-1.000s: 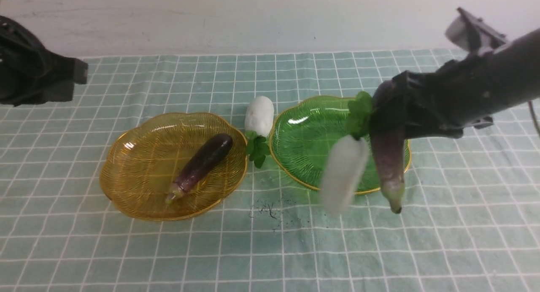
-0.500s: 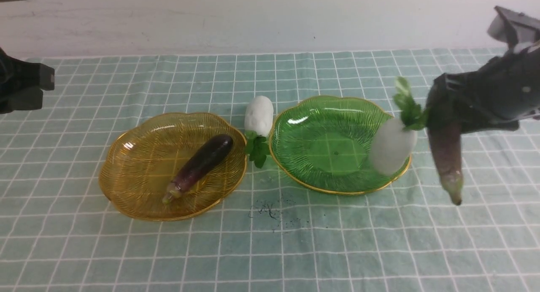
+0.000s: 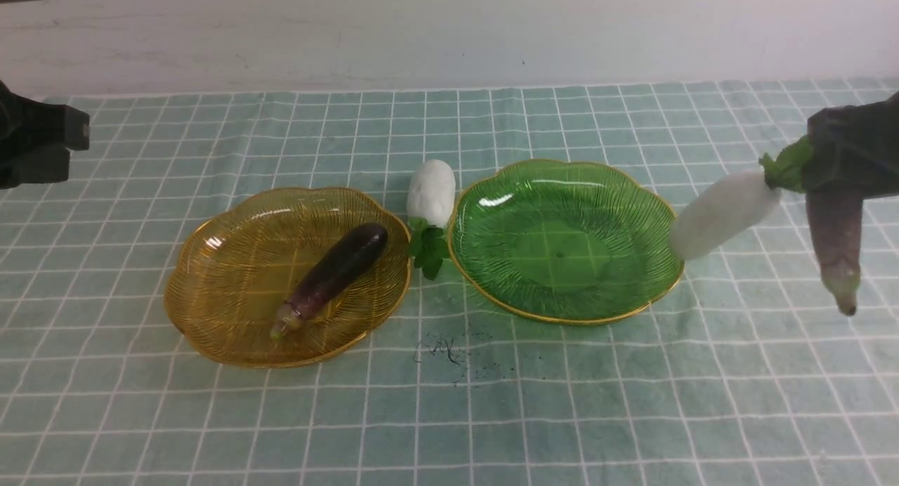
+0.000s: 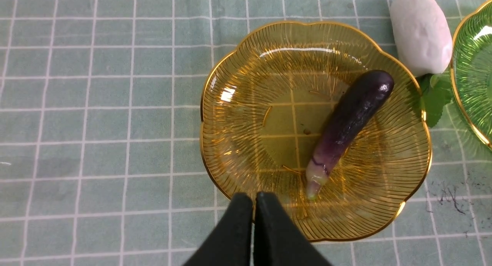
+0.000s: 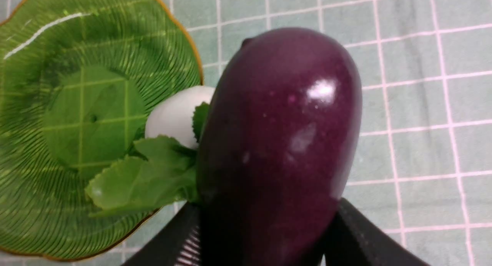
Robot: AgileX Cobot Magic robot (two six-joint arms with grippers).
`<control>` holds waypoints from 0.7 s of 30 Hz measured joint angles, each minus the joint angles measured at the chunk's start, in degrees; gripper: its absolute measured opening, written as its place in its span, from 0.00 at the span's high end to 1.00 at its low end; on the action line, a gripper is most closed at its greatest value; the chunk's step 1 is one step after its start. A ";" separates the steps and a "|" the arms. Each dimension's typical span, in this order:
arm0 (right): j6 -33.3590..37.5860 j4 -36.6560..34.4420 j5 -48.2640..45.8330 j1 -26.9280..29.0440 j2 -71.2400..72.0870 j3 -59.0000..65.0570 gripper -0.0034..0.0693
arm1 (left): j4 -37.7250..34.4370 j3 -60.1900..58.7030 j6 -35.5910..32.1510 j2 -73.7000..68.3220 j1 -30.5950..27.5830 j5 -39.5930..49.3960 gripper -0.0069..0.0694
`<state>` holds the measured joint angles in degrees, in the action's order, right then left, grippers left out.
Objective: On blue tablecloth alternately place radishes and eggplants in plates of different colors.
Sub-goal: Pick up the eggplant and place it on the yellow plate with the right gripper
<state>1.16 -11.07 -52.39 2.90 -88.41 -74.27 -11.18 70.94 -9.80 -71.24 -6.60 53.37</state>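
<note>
Now, one eggplant (image 3: 330, 279) in amber plate (image 3: 211, 261); left fingers (image 4: 234, 235) together, right fingers (image 5: 361, 239) around second eggplant (image 3: 836, 240).

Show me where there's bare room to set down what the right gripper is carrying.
The green plate holds nothing. Bare tablecloth runs in front of both plates and behind them. Crowded: the gap between plates, filled by a radish; the amber plate carries an eggplant.

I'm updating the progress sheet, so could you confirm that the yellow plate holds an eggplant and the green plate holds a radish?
Not quite: the front view shows the green plate empty; a radish lies on the cloth between the plates. The yellow plate does hold an eggplant.
</note>
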 joint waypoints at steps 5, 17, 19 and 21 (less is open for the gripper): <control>-2.00 3.01 2.54 0.11 1.38 -0.14 0.46 | 0.05 0.00 0.00 0.04 0.00 0.00 0.92; -2.10 2.59 -6.46 0.17 -4.64 -0.57 0.46 | 0.05 -0.04 -0.12 0.04 0.00 0.28 0.92; -1.80 0.45 -6.36 0.17 -7.57 -0.57 0.46 | 0.05 -0.04 -0.12 0.04 0.00 0.28 0.92; -0.60 -2.64 -6.28 0.17 -11.89 -0.57 0.46 | 0.05 -0.04 -0.12 0.04 0.00 0.34 0.92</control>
<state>0.56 -13.71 -58.67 3.07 -100.30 -74.85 -11.12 70.89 -9.92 -71.19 -6.60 53.71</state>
